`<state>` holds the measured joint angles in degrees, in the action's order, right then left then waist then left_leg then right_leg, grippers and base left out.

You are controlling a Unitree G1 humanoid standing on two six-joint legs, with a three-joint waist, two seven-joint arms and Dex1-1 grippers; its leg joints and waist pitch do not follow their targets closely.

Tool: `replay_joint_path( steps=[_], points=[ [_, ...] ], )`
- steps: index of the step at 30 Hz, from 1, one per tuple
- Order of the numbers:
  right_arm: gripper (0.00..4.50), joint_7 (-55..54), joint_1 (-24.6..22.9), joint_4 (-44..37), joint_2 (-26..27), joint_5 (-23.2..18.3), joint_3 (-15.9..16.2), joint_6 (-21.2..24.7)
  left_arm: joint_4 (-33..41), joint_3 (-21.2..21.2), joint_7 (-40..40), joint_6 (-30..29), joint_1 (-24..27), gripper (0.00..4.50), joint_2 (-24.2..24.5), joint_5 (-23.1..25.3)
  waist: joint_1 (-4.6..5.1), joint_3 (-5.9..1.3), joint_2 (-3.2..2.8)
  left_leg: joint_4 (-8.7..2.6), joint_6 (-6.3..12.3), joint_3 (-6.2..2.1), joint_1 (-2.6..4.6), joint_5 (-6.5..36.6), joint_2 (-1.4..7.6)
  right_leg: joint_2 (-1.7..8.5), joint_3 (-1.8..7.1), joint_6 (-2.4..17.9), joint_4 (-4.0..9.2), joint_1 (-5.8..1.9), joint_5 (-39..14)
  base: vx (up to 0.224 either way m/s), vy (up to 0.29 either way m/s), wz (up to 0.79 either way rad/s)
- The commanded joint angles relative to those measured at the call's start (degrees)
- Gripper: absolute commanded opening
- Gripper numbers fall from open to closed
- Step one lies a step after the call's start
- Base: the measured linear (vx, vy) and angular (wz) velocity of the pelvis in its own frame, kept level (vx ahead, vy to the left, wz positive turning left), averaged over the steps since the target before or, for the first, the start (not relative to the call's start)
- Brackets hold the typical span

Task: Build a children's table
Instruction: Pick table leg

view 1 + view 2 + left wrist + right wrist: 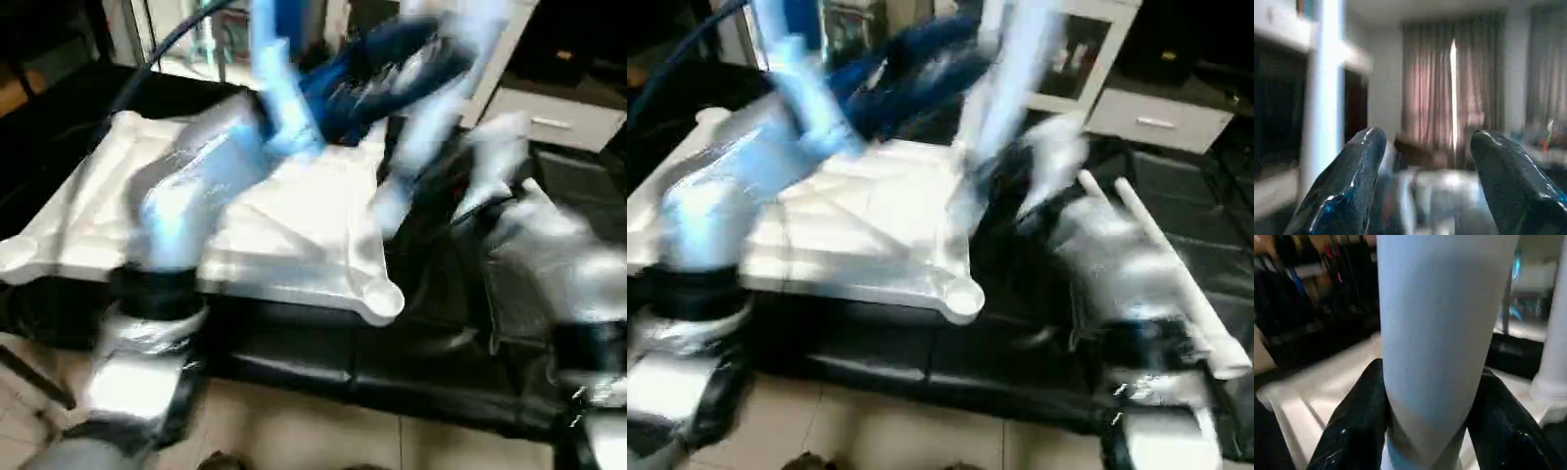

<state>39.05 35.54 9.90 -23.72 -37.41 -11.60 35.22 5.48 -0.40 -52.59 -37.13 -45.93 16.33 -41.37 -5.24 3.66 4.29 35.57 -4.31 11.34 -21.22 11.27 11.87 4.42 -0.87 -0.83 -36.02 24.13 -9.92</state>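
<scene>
From the head camera we look down on the white tabletop, lying upside down on a black surface, its ribbed underside and round corner sockets facing up. One near corner socket sits empty. Both silver forearms are blurred. Beyond the top's right edge, our right gripper holds a white leg nearly upright. Two more legs lie on the black surface to its right.

In the left wrist view, the left gripper stands wide with nothing between its black fingers. A white upright post, probably a fitted leg, rises beside one finger, not touching.

In the right wrist view, the two fingers of our right gripper clamp the leg from both sides. The tabletop lies beyond it, and another upright leg stands off to one side.

We judge a leg is being carried to a socket. Next, its end must line up with an empty socket and press in straight.
</scene>
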Motion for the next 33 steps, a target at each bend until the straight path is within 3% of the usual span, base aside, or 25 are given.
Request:
replay_joint_path(
  steps=[1,3,4,5,6,7,8,10,14,16,20,26,29,32,33],
  points=[
    [1.81,2.8,-1.4,1.7,-0.6,-3.6,-2.1,3.3,-0.2,-5.3,-4.2,0.8,2.3,3.22,3.3,5.9,0.35,-3.83,-0.3,-4.49,-0.04,-0.01,1.1,9.5,0.7,1.57,1.06,11.5,3.8,-2.55,-10.0,0.0,0.0,0.0],
    [1.81,4.6,-2.3,1.8,-1.1,-6.5,-3.7,6.3,-4.0,-10.8,-4.6,6.2,5.1,3.22,8.7,16.2,0.44,-3.8,-0.58,-4.9,-1.29,-0.46,1.19,11.7,0.8,1.88,1.1,8.1,4.54,-2.5,-15.8,0.0,0.0,0.0],
    [1.81,4.8,-2.5,1.9,-1.1,-7.1,-4.0,6.7,-5.3,-11.7,-3.9,7.7,5.5,3.22,9.4,18.5,0.61,-4.12,-0.49,-4.86,-2.23,-0.53,1.1,10.4,0.74,2.06,1.11,8.0,4.24,-2.71,-14.9,0.0,0.0,0.0],
    [1.81,5.8,-3.2,1.7,-1.1,-9.8,-5.3,9.0,-11.6,-15.4,0.0,14.6,6.5,3.22,11.4,27.6,0.47,-4.25,-0.15,-4.84,-1.91,-0.58,1.04,9.5,0.71,1.97,1.07,7.6,4.52,-2.75,-14.4,0.0,0.0,0.0],
    [1.81,6.4,-3.6,1.5,-1.0,-11.5,-6.1,10.4,-15.3,-17.5,2.7,18.7,7.0,3.22,12.2,32.4,0.36,-4.12,-0.18,-4.91,-1.51,-0.53,1.2,9.7,0.81,1.95,1.18,6.7,4.71,-2.58,-14.1,0.0,0.0,0.0],
    [1.81,6.7,-3.9,1.5,-1.0,-12.2,-6.4,11.2,-17.6,-18.6,3.7,21.4,7.7,3.22,12.4,34.6,0.44,-4.21,-0.05,-4.84,-1.67,-0.54,1.04,9.6,0.79,2.03,1.26,6.3,4.48,-2.68,-13.8,0.0,0.0,0.0],
    [1.81,6.8,-4.2,1.5,-1.2,-12.1,-6.3,11.5,-18.3,-19.6,4.1,22.5,8.6,3.22,12.6,35.1,0.39,-4.46,-0.14,-4.88,-1.98,-0.74,0.8,8.1,0.8,2.28,1.15,6.3,4.09,-3.0,-12.8,0.0,0.0,0.0],
    [1.81,6.7,-4.6,1.8,-1.6,-10.6,-5.5,10.8,-18.4,-21.0,3.7,23.7,9.7,3.22,12.9,35.4,0.36,-4.56,0.01,-4.67,-2.43,-0.47,0.95,6.2,0.83,2.33,1.06,8.9,3.64,-2.69,-9.6,0.0,0.0,0.0],
    [1.81,5.7,-4.9,1.2,-2.1,-7.0,-3.6,8.4,-19.2,-22.5,2.9,27.0,10.7,3.22,12.7,36.8,0.19,-4.59,0.15,-4.4,-1.36,-0.16,0.83,4.7,0.75,2.32,1.09,11.7,3.26,-2.73,-5.8,0.0,0.0,0.0],
    [1.81,5.9,-5.6,-0.4,-2.7,-5.6,-2.0,7.8,-20.8,-23.1,1.2,29.7,11.1,3.22,12.3,37.5,0.14,-4.38,0.26,-4.45,-1.19,-0.08,0.8,5.6,0.78,2.41,1.21,11.3,3.48,-2.72,-8.1,0.0,0.0,0.0],
    [1.81,5.9,-6.2,-1.4,-3.4,-7.0,-2.5,10.0,-25.3,-23.5,-2.3,35.8,11.3,3.22,10.8,38.0,0.21,-4.31,0.42,-4.61,-1.4,-0.22,0.82,7.5,0.81,2.54,1.23,10.0,3.96,-2.57,-12.0,0.0,0.0,0.0],
    [1.81,5.7,-8.1,-3.5,-3.7,-5.8,-1.9,9.9,-28.1,-24.3,-6.4,38.4,11.2,3.22,9.1,36.4,0.11,-4.37,0.48,-4.52,-1.13,-0.16,0.78,6.9,0.88,2.57,1.24,10.7,3.72,-2.51,-10.0,0.0,0.0,0.0],
    [1.81,5.8,-9.9,-6.1,-4.1,-4.3,0.0,8.9,-31.5,-25.0,-7.3,40.6,10.2,2.94,7.7,37.7,0.16,-4.41,0.15,-4.52,-1.11,-0.21,0.84,7.1,0.87,2.58,1.24,10.6,3.71,-2.5,-9.8,0.0,0.0,0.0],
    [1.81,5.8,-11.8,-9.0,-4.4,-3.2,1.7,8.4,-35.7,-25.6,-7.5,43.2,8.7,2.84,6.8,40.0,0.16,-4.37,0.24,-4.64,-1.25,-0.36,0.81,8.4,0.92,2.69,1.28,9.9,3.99,-2.63,-11.2,0.0,0.0,0.0],
    [1.81,5.7,-12.3,-9.6,-4.4,-3.2,2.0,8.4,-36.6,-25.7,-8.0,43.6,8.4,2.74,6.7,40.3,0.11,-4.32,-0.2,-4.68,-1.53,-0.43,0.88,9.0,0.9,2.7,1.29,9.7,4.09,-2.54,-11.8,0.0,0.0,0.0]
  ],
)
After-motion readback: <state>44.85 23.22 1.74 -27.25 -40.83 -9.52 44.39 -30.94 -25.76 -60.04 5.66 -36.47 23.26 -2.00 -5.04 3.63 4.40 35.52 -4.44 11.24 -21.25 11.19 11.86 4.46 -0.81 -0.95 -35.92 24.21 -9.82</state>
